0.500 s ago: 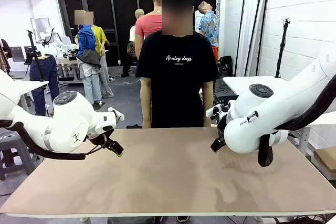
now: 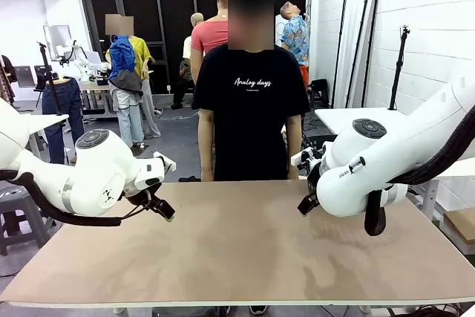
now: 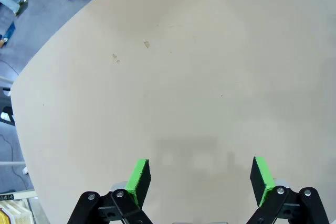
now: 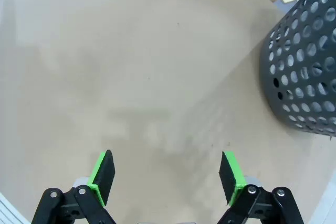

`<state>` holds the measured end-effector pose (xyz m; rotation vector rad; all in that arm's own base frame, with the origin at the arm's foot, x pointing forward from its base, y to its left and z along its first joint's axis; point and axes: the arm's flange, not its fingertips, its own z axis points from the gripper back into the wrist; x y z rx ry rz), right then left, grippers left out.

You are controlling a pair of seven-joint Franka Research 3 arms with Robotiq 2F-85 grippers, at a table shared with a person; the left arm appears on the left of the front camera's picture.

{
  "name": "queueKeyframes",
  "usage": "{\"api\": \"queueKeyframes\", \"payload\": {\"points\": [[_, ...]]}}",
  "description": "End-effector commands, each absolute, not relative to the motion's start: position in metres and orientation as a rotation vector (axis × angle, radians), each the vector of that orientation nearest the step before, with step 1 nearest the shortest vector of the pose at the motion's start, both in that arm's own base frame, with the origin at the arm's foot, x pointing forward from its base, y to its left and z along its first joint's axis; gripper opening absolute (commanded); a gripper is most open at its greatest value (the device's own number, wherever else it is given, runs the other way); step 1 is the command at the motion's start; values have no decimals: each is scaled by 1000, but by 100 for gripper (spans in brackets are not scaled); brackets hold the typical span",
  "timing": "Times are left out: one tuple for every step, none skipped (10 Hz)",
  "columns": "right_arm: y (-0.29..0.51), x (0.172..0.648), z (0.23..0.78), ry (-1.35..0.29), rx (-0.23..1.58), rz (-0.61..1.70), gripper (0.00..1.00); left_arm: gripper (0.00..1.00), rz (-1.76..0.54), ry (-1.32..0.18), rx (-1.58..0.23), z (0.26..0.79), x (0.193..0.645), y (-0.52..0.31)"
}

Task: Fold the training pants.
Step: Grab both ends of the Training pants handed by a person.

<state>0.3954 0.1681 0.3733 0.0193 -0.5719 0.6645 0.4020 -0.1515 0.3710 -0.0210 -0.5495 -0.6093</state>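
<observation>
While a person [image 2: 251,109] stands by, two arms hover.
Left gripper [image 3: 200,167] and right gripper [image 4: 167,170] gape wide, empty.

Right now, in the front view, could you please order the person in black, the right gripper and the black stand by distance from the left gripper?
From the left gripper:
1. Person in black, far side, centre.
2. Right gripper, opposite, on the right.
3. Black stand, by the right wall, far back.

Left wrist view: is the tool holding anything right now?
No, the left tool has its green pads wide apart with nothing between them, above the table.
</observation>
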Motion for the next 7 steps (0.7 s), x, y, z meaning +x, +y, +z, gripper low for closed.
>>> {"api": "queueKeyframes", "payload": {"points": [[168, 395, 373, -572, 20, 664, 100, 100, -607, -550, -21, 371, 402, -151], [168, 395, 373, -572, 20, 664, 100, 100, -607, -550, -21, 371, 402, -151], [168, 395, 373, -572, 20, 664, 100, 100, -607, -550, -21, 371, 402, -151], [168, 395, 373, -572, 20, 664, 100, 100, -607, -550, -21, 371, 402, -151], [168, 395, 373, -572, 20, 664, 100, 100, -607, -550, -21, 371, 402, -151], [168, 395, 373, -572, 20, 664, 100, 100, -607, -550, -21, 371, 402, -151], [168, 395, 373, -572, 20, 664, 100, 100, -607, -550, -21, 371, 402, -151]]}}
